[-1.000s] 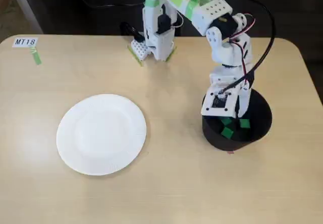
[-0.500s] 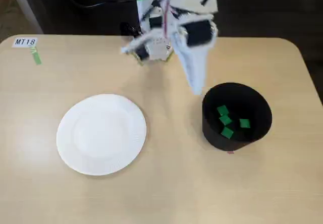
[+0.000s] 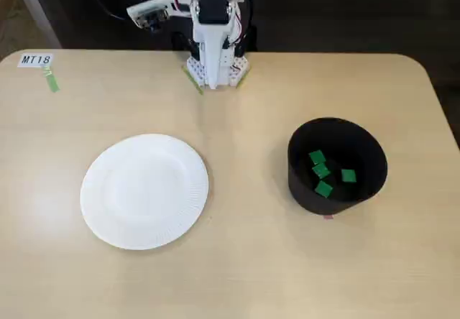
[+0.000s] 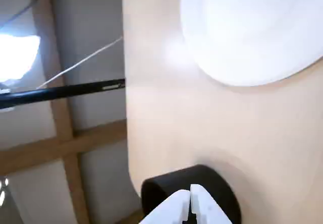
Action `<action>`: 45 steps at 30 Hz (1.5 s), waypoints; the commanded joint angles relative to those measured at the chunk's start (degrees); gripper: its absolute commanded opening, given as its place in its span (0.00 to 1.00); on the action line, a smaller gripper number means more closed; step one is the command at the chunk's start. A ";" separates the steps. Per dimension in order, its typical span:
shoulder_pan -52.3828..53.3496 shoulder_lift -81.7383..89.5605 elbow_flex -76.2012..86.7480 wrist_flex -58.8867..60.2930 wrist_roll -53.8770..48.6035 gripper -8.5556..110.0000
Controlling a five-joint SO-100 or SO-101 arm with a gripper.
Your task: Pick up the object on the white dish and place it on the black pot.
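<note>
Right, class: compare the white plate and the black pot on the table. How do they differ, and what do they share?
The white plate is flat and wide; the black pot is tall-walled and narrower. The plate lies empty; the pot holds four green blocks. Both are round and rest on the table.

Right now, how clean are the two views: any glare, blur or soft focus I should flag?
Fixed view: evenly lit, sharp; the green blocks in the black pot read clearly. Wrist view: soft throughout, the white dish washed out with ribbing lost, a blown-out bright patch at far left, the gripper slightly blurred.
</note>
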 commanded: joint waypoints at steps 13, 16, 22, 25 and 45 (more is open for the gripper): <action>-6.50 14.50 22.41 0.88 0.09 0.07; -7.91 14.50 25.05 -1.32 0.09 0.07; -9.76 14.50 28.92 -4.39 1.32 0.07; -9.93 14.50 29.18 -4.48 1.41 0.07; -9.58 14.50 29.71 -4.66 1.67 0.07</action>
